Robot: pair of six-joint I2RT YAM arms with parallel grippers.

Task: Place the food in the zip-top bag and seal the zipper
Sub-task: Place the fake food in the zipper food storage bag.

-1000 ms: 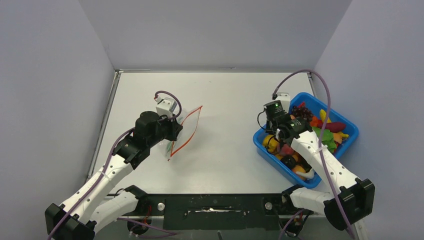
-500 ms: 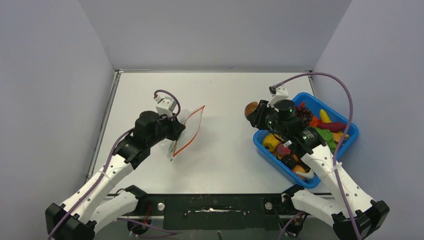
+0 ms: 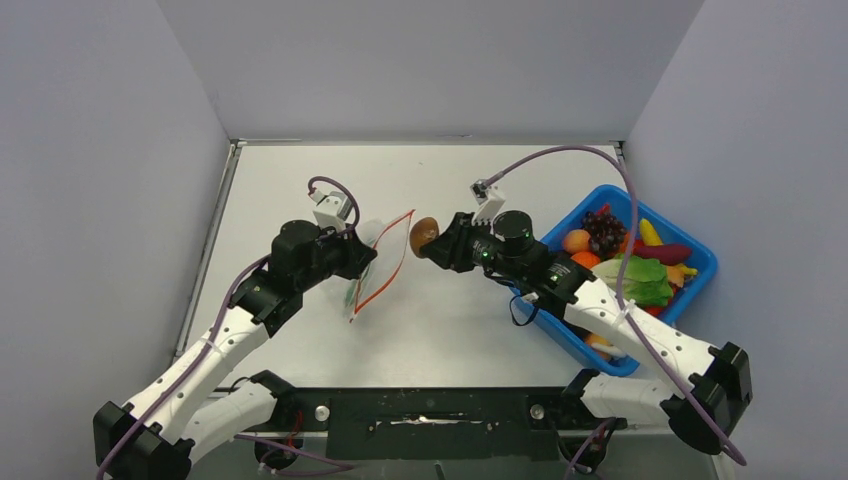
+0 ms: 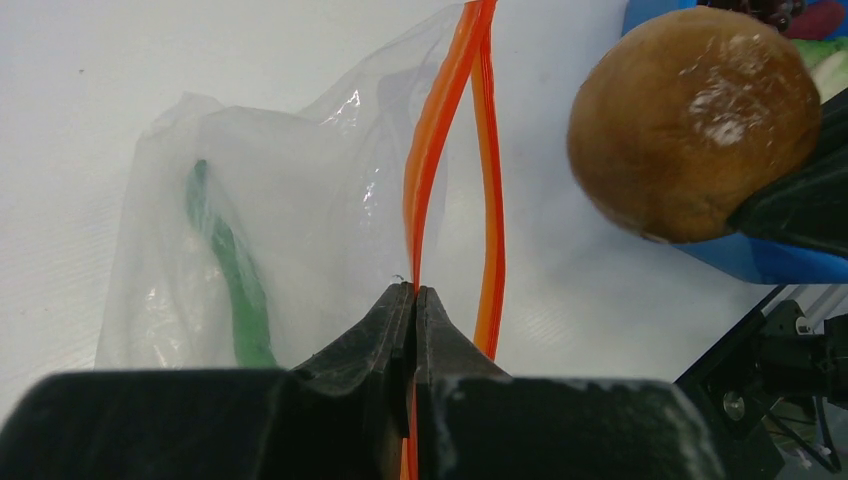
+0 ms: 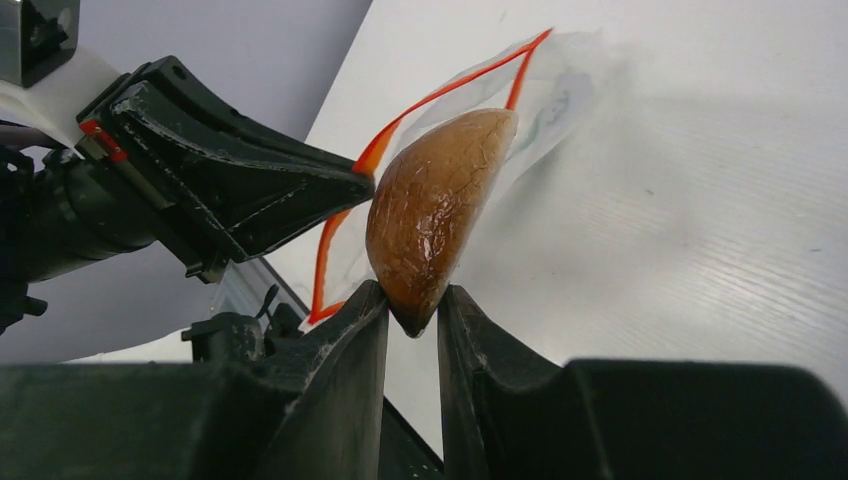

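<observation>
While left gripper (image 4: pixel 413 300) pinches zipper (image 4: pixel 440 130), right gripper (image 5: pixel 412 310) nips brown piece (image 5: pixel 435 215) by edge: shallow grip, narrow bag (image 4: pixel 290 200) mouth, drop risk.

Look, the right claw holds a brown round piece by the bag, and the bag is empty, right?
Not quite. The right claw does hold the brown round piece by the bag, but the bag is not empty: the left wrist view shows a green piece inside it.
</observation>
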